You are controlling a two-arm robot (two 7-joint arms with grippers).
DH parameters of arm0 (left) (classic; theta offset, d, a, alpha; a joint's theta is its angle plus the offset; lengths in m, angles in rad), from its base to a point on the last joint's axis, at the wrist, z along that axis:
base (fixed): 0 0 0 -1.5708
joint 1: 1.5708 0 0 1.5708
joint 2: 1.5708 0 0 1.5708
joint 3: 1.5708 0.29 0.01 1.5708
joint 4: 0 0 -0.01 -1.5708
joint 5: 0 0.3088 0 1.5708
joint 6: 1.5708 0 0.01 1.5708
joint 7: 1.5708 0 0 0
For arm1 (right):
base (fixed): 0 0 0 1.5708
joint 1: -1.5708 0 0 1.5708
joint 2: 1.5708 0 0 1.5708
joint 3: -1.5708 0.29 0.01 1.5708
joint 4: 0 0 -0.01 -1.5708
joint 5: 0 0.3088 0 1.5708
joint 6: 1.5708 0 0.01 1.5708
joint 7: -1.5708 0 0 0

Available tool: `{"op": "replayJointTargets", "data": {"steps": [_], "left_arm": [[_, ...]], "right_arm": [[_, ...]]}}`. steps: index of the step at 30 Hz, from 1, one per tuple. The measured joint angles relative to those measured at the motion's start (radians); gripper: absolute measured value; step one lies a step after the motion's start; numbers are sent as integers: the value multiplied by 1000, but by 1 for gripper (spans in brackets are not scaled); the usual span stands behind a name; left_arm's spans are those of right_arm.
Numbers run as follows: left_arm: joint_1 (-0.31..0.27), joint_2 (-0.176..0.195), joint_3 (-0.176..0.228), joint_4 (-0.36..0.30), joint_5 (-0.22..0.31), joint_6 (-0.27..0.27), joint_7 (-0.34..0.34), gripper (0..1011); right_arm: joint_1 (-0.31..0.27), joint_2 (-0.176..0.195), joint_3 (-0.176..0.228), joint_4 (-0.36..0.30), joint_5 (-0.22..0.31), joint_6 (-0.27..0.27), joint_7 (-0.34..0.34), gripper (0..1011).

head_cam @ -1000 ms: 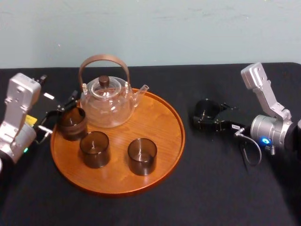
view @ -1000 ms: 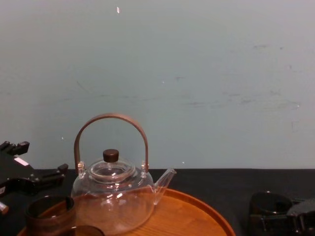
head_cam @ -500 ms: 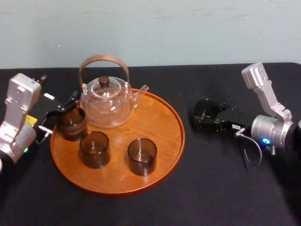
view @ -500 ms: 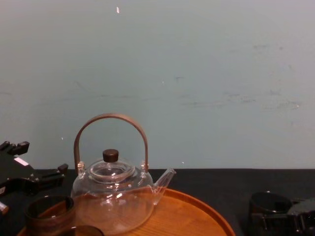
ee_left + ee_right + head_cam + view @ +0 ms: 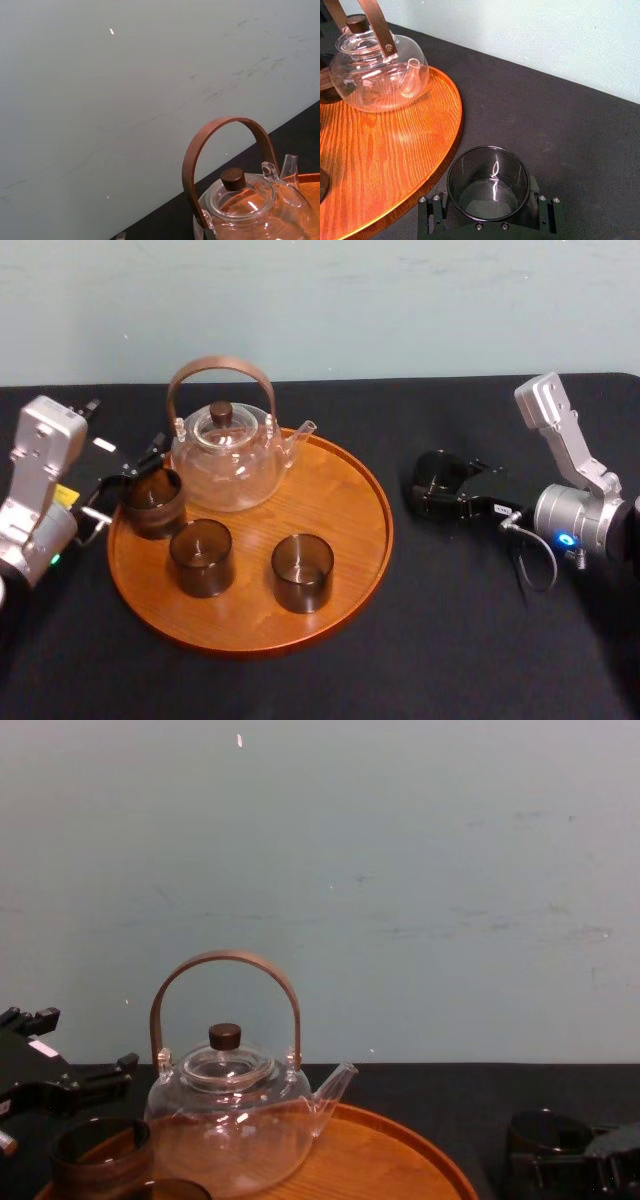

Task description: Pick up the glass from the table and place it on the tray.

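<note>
Showing the grasp stage: the glass (image 5: 436, 470) stands on the black table (image 5: 420, 640) just off the tray (image 5: 340, 490) at its 3 o'clock, and the right gripper (image 5: 447, 490) is drawn in narrowly against its wall. Lifting it, carrying it toward 9 o'clock and setting it on the tray appear not yet done. The left gripper (image 5: 128, 483) rests at the tray's 9 o'clock rim beside another tumbler (image 5: 152, 502); it is open and holds nothing.
</note>
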Motion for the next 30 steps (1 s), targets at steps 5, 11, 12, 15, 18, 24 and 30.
{"op": "replayJointTargets", "data": {"steps": [5,11,12,15,18,24,30], "left_arm": [[0,0,0,0,0,0,0,1001],[0,0,0,0,0,0,0,1001],[0,0,0,0,0,0,0,1001],[0,0,0,0,0,0,0,1001],[0,0,0,0,0,0,0,1001],[0,0,0,0,0,0,0,1001],[0,0,0,0,0,0,0,1001]], "right_arm": [[-4,3,3,-5,3,-1,4,912],[-29,34,18,-56,26,-14,38,912],[-32,39,20,-64,28,-15,42,912],[-37,58,23,-91,40,-17,61,912],[-36,72,23,-109,50,-21,79,913],[-6,82,-2,-126,57,-46,124,912],[31,66,-36,-115,56,-68,154,912]]}}
